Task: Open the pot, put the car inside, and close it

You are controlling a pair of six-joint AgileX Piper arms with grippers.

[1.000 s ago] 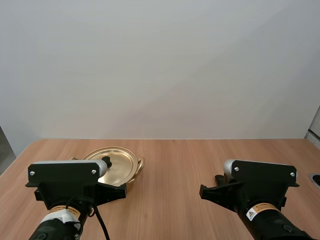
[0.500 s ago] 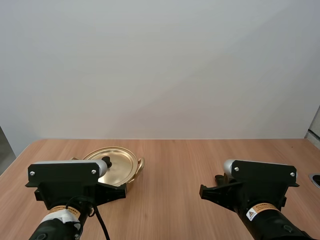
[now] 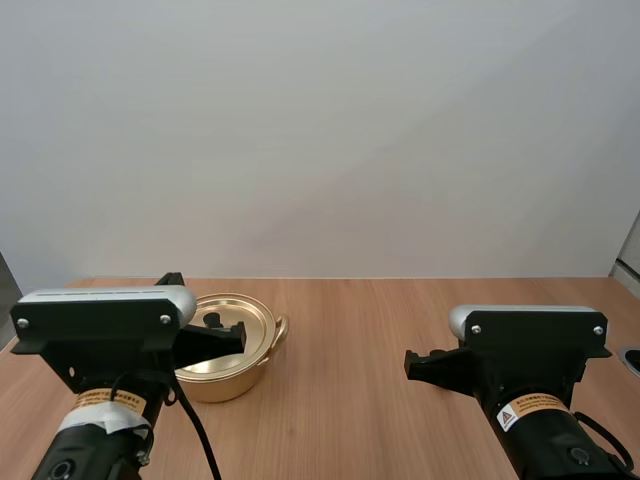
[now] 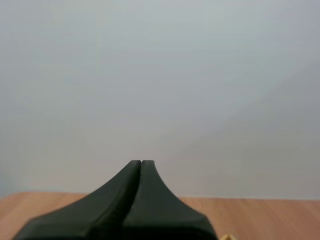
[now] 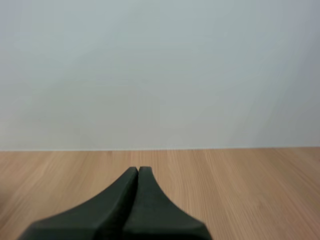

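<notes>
A golden pot (image 3: 232, 362) stands on the wooden table at the left, its golden lid (image 3: 235, 322) with a black knob (image 3: 212, 321) resting on it. My left arm rises in front of the pot and hides its left side. My left gripper (image 4: 141, 163) is shut on nothing, its fingers lying together as one dark wedge above the table. My right gripper (image 5: 138, 169) is likewise shut and empty, held over bare wood on the right side.
The wooden table (image 3: 360, 340) runs back to a plain pale wall. A small dark object (image 3: 632, 358) lies at the table's right edge.
Both arms have lifted, the left one more. More of the pot's body now shows below the lid.
</notes>
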